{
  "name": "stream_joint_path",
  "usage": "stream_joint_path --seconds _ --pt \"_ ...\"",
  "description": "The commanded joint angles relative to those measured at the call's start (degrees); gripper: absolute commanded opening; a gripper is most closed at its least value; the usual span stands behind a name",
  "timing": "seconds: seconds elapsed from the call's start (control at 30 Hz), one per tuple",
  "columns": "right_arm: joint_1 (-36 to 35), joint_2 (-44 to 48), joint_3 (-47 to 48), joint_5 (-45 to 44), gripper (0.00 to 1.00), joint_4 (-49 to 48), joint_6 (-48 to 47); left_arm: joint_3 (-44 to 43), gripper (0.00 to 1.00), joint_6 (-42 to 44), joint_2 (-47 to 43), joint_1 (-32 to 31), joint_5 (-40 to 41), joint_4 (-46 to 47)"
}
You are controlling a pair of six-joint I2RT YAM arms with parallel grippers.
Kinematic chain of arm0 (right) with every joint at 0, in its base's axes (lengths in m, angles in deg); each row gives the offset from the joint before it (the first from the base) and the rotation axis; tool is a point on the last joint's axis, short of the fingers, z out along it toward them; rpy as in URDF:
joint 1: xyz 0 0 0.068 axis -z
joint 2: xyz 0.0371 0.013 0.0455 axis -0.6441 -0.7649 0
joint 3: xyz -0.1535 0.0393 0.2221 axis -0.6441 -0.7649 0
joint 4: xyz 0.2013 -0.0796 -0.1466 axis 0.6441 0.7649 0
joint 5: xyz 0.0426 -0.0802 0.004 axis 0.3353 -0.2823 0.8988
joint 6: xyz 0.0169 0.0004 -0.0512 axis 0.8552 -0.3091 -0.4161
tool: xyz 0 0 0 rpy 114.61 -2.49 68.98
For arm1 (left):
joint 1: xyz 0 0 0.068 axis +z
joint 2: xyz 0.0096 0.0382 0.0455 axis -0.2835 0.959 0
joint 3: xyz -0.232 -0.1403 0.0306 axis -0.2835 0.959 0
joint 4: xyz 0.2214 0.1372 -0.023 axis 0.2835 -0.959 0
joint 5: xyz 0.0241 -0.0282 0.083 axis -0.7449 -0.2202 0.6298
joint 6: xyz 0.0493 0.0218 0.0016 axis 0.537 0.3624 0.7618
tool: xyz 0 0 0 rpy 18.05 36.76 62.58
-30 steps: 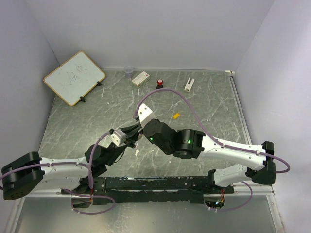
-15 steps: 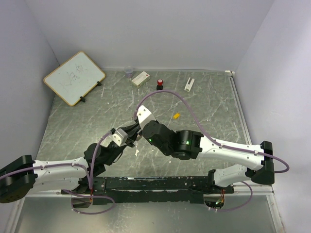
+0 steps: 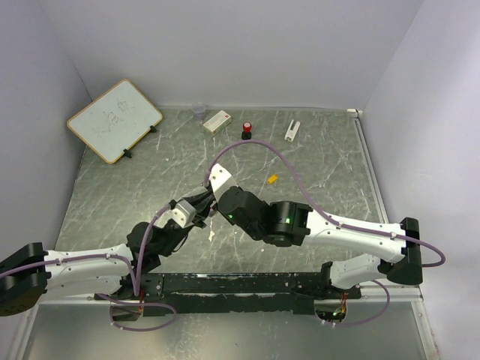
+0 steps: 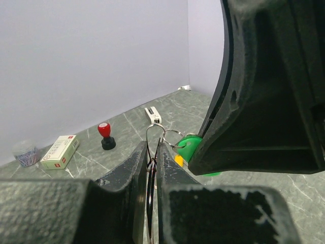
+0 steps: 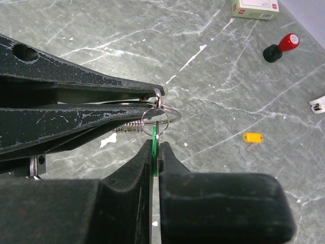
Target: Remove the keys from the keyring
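My left gripper [image 4: 152, 147] is shut on the thin silvery keyring [image 4: 155, 134] and holds it above the table; the ring also shows in the right wrist view [image 5: 161, 113] at the left fingertips. My right gripper [image 5: 155, 145] is shut on the green key [image 5: 154, 152], which hangs on a small loop of the ring; its green head shows in the left wrist view [image 4: 190, 146]. The yellow key [image 5: 252, 137] lies loose on the table, off the ring, and shows in the top view [image 3: 273, 179]. Both grippers meet at mid-table [image 3: 210, 208].
At the back stand a whiteboard [image 3: 114, 120], a white box [image 3: 217, 121], a red-capped black knob [image 3: 246, 130], a white clip [image 3: 292, 130] and a small clear cup [image 3: 198, 111]. Purple cable [image 3: 262, 146] arches over the right arm.
Both arms have shifted slightly left and toward the near edge, still joined at the ring. The grips are unchanged.
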Motion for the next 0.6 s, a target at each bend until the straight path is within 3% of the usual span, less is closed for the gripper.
stream_joint_path --seconds 0.0,0.57 --pt "-0.02 -0.95 -0.57 1.06 0.0 0.68 -0.82 -2.74 0.07 1.93 -1.98 -0.37 0.98 1.16" --pt "1.05 -1.31 -1.93 3.77 0.0 1.69 -0.93 -3.5 0.07 6.16 -6.15 -1.32 2.58 0.43"
